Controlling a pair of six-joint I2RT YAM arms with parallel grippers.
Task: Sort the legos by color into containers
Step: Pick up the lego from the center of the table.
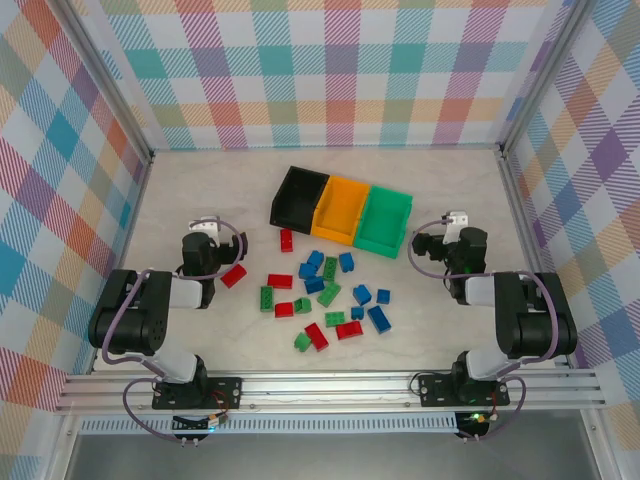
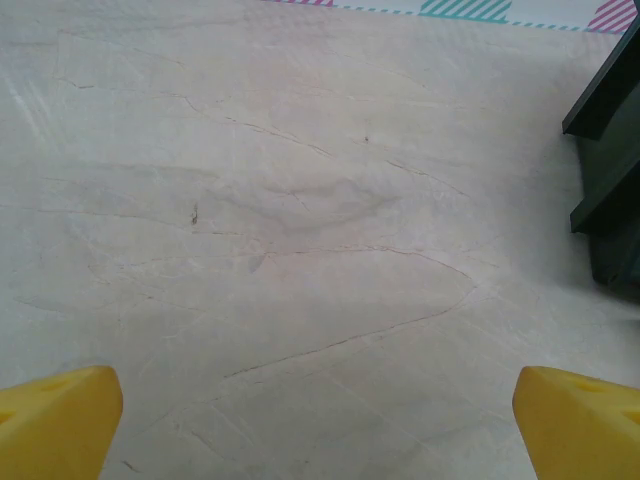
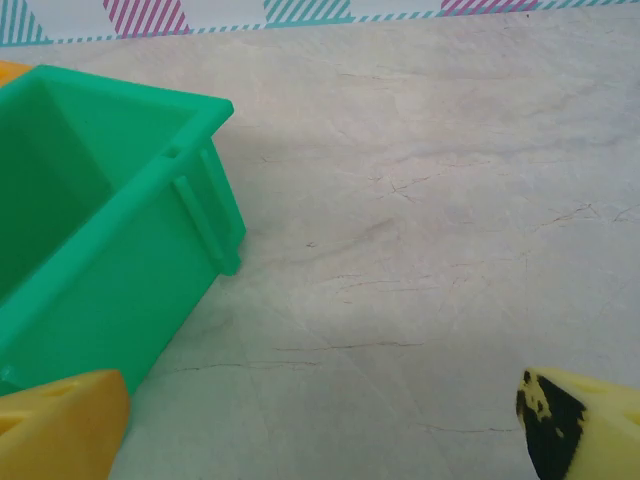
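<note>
We see both hands released, empty: L hand (image 2: 320, 432) over bare tabletop (image 2: 300, 200), R hand (image 3: 320, 425) w/ green bin (image 3: 110, 260) at its 10 o'clock. Scattered legos (image 1: 329, 294) sit mid-tabletop, bins (image 1: 340, 212) at their 12.

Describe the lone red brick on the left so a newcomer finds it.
Find the three joined bins at the far middle; loose bricks lie scattered before them. The red brick is the leftmost, tilted, apart from the cluster.

Black bin (image 2: 612, 105) partly off-frame, rightward.
</note>
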